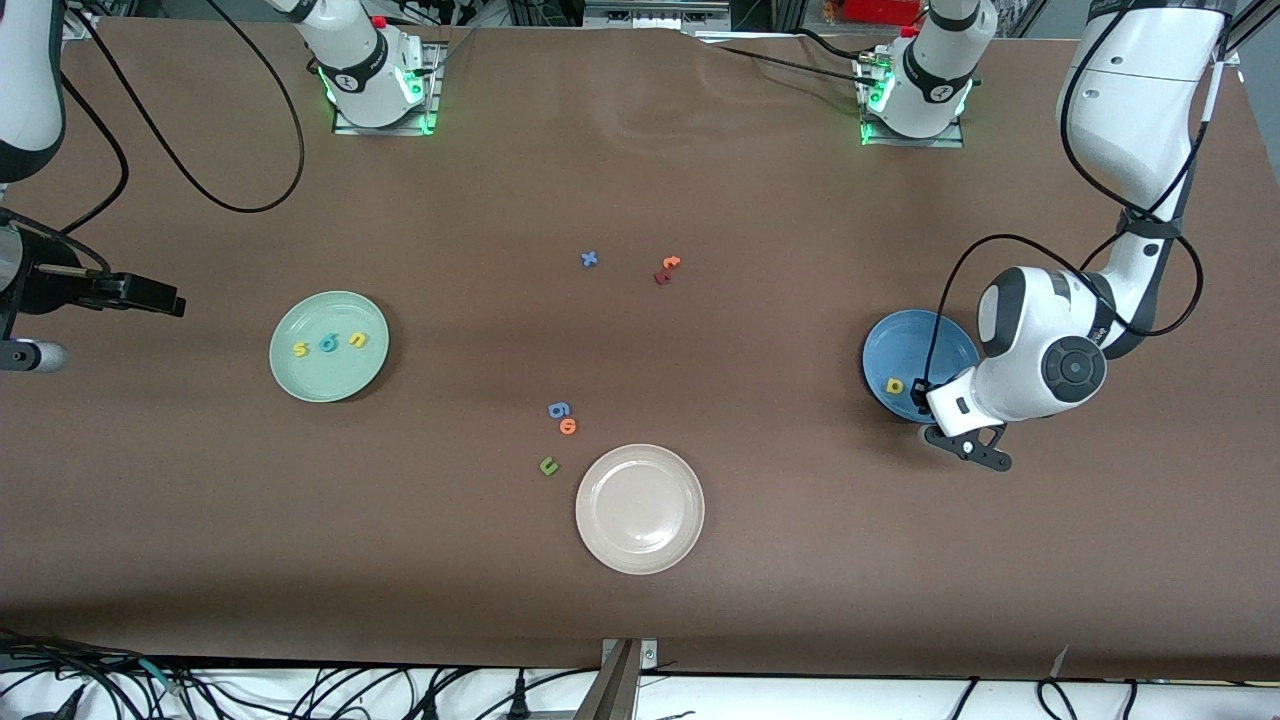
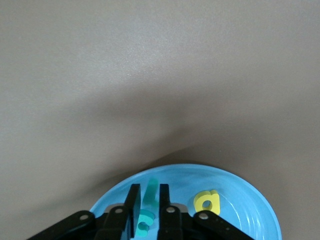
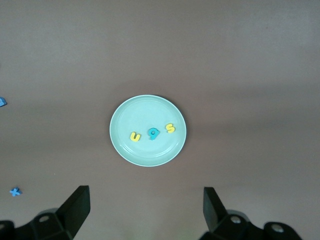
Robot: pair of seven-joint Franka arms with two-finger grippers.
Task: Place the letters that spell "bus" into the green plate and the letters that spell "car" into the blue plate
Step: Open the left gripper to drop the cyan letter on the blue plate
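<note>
Teal letter [image 2: 145, 212] between left pincer [image 2: 147, 200] fingers.

Three plates lie on the table [image 1: 700, 620]: one green plate [image 1: 329, 380], one blue plate [image 1: 900, 345], one beige-white plate [image 1: 640, 540]. Eleven foam letters show: three on the green, two under the left claw [image 2: 148, 210], six loose.

robot lab, a staged test bench. two white franka arms bolted on metal base plates [image 1: 383, 95] with green status lights, at the edge of a wide counter [image 1: 700, 180] under a plain brown cover. loose black cables [image 1: 200, 150] trail over the surface and bundle along the counter's front edge. props only: coloured plates and tiny foam letters. no household or shop fittings visible.
</note>
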